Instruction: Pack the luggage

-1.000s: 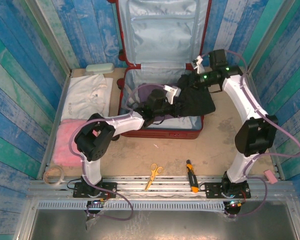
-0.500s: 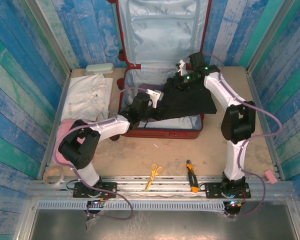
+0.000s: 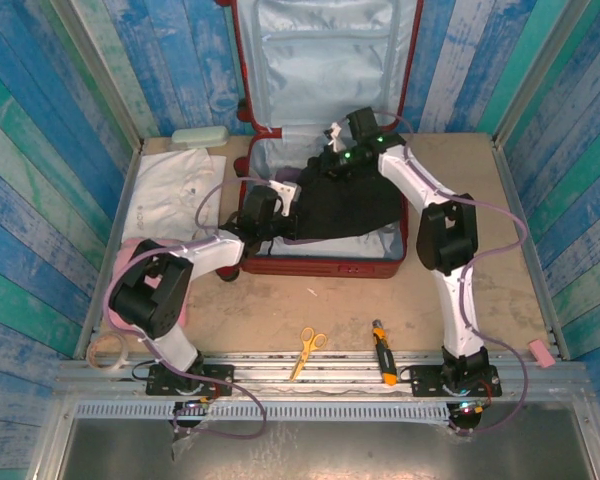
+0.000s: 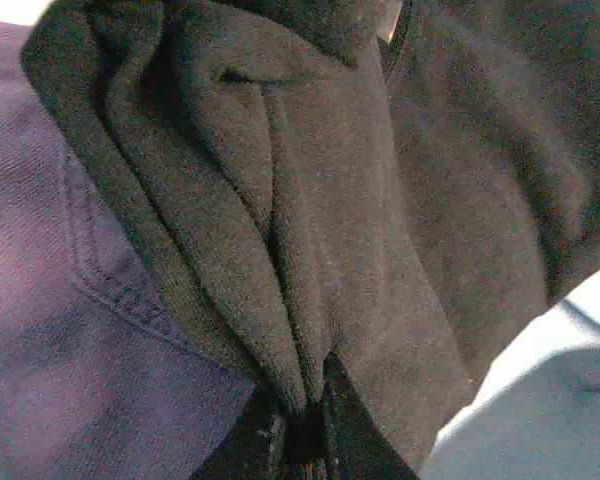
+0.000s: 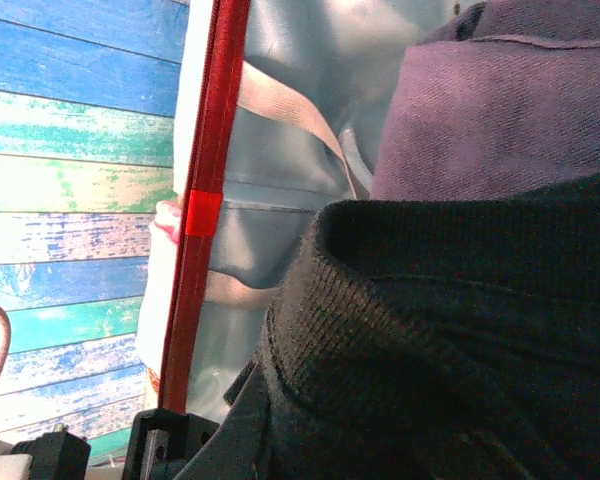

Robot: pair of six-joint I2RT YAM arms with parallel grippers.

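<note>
Arms reach into luggage (image 3: 325, 268) | left gripper (image 4: 305, 438), right gripper (image 3: 322, 168) both clamped on black garment (image 3: 355, 208)

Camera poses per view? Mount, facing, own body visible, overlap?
Top external: above, behind the bases, facing down at the luggage; both arms show.
Left wrist: on left arm, close on the black garment; its fingers pinch it.
Right wrist: on right arm, facing the luggage's red rim past that garment.
Shared: black garment, purple fabric.
</note>
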